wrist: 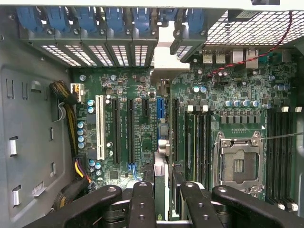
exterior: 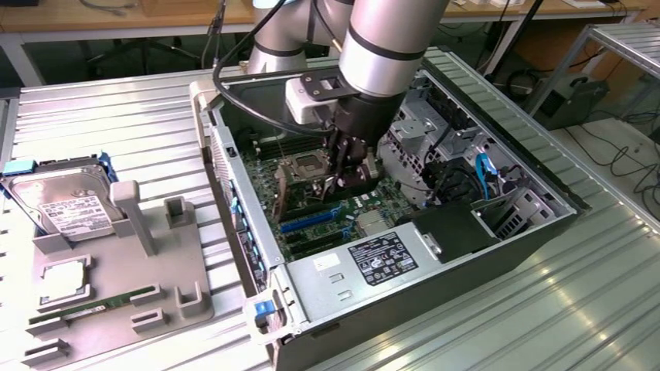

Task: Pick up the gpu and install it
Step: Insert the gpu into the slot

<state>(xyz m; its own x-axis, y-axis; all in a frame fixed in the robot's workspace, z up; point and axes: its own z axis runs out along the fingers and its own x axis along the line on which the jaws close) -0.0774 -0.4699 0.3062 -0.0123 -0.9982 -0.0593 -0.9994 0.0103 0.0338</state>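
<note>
Gripper: gripper lowered inside the open computer case, fingers partly closed on the gpu, clamping its upper edge.
Gpu: gpu held on edge between the fingers, standing over the motherboard in line with the blue slot; whether it is seated cannot be told.
Neighbouring slots: black expansion slots and a white slot lie just beside the card's line on one side.
Memory: RAM slots run close on the other side, with the empty CPU socket beyond them.
Obstructions: a yellow-and-black cable bundle hangs at the board's edge, apart from the card; the drive cage stands near the arm.
Power supply: power supply occupies the near end of the case.
Outside the case: at the exterior view's left, a grey parts tray holds a hard drive, a CPU and a green RAM stick, well apart from the gripper.
</note>
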